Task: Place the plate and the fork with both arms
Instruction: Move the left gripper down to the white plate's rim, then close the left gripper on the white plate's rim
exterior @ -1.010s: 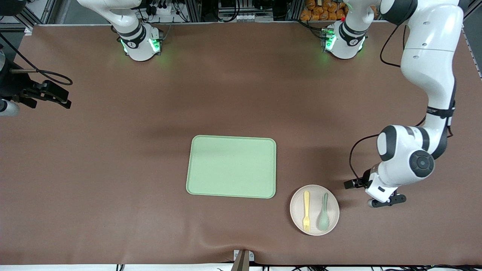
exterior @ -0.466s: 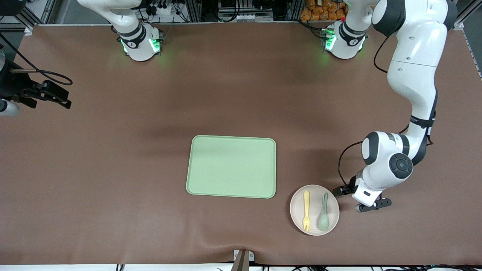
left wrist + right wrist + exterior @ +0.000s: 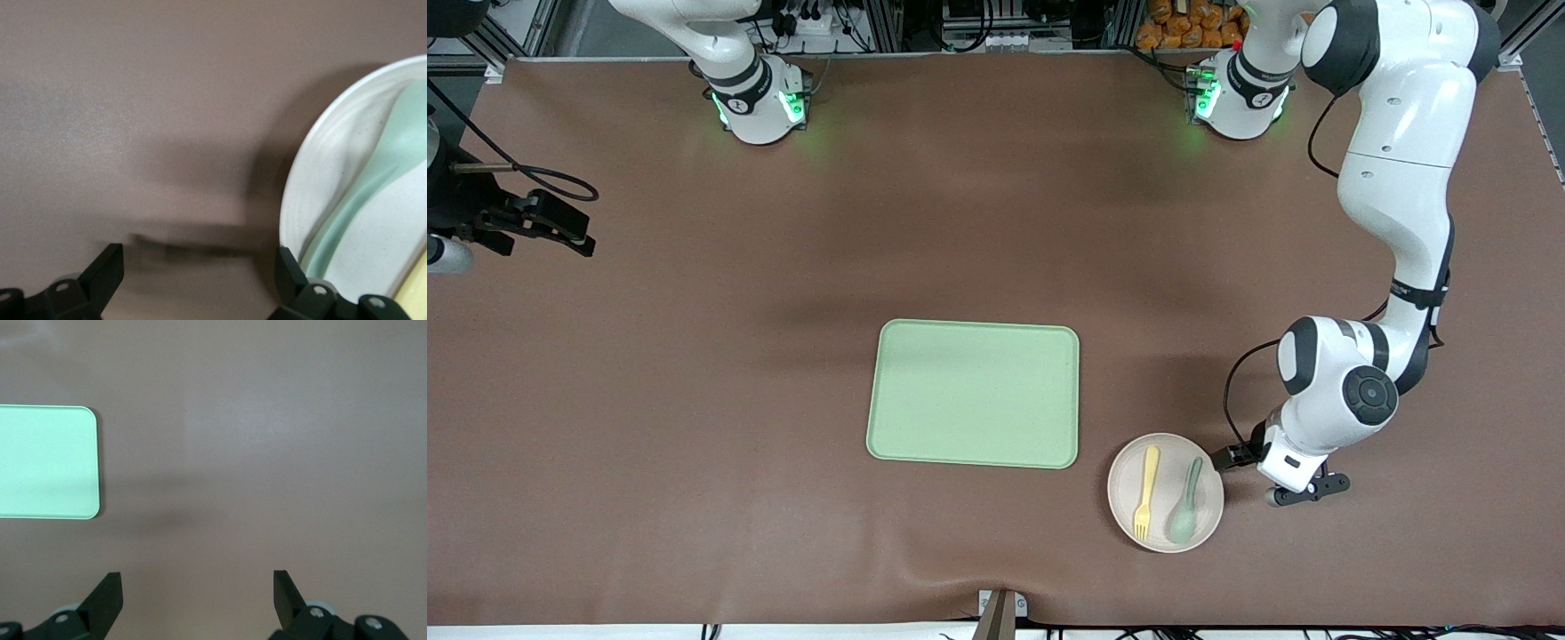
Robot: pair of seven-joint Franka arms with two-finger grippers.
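Your left gripper (image 3: 193,283) stands wide at the plate (image 3: 1165,531) rim, three o'clock side — fork (image 3: 1144,492) and spoon (image 3: 1185,502) aboard. Right gripper (image 3: 197,600) waits, wide. Risk: the plate tilts, and both slide off.

White jointed arms (image 3: 1396,151) with dark grey joint caps, green-lit bases, black cables, black pincer (image 3: 193,283) fingers.

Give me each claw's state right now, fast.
Left claw: open, holding nothing, low at the rim of the plate.
Right claw: open, holding nothing, waiting over bare table.
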